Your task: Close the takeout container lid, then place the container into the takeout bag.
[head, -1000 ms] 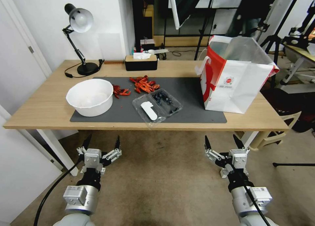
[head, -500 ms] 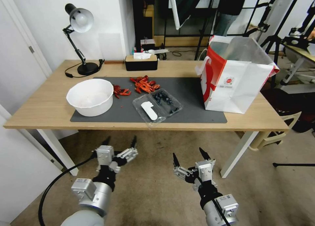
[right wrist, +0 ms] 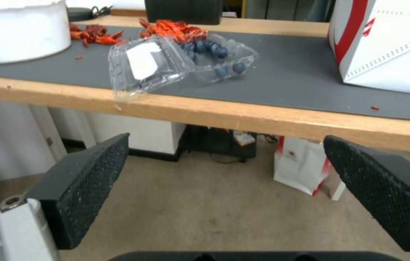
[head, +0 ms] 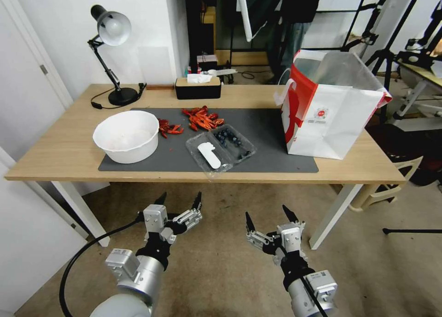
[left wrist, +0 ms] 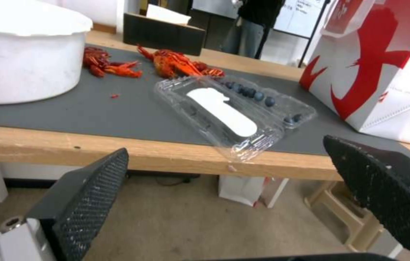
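Note:
The clear takeout container (head: pixel 234 142) (left wrist: pixel 268 105) (right wrist: pixel 219 63) lies open on the grey mat, dark blueberries in its far half. Its lid (head: pixel 207 155) (left wrist: pixel 222 116) (right wrist: pixel 142 61), with an oblong white label, lies flat toward the table's front edge. At the right end of the table stands the white and red takeout bag (head: pixel 329 110) (left wrist: pixel 379 65) (right wrist: pixel 388 40), mouth open. My left gripper (head: pixel 179 199) (left wrist: pixel 229 185) hangs open short of the table edge, in front of the lid. Open too, my right gripper (head: pixel 269 218) (right wrist: pixel 224 174) sits lower, just right of the left one.
A white bowl (head: pixel 126 135) rests on the mat's left side, red crayfish (head: pixel 202 118) behind the container. A black tissue box (head: pixel 198 88) and a desk lamp (head: pixel 113 59) stand at the back. The wooden table edge (head: pixel 207 176) lies ahead of both grippers.
Both arms swung inward from wide apart and sank a little. The container, lid and bag have not moved.

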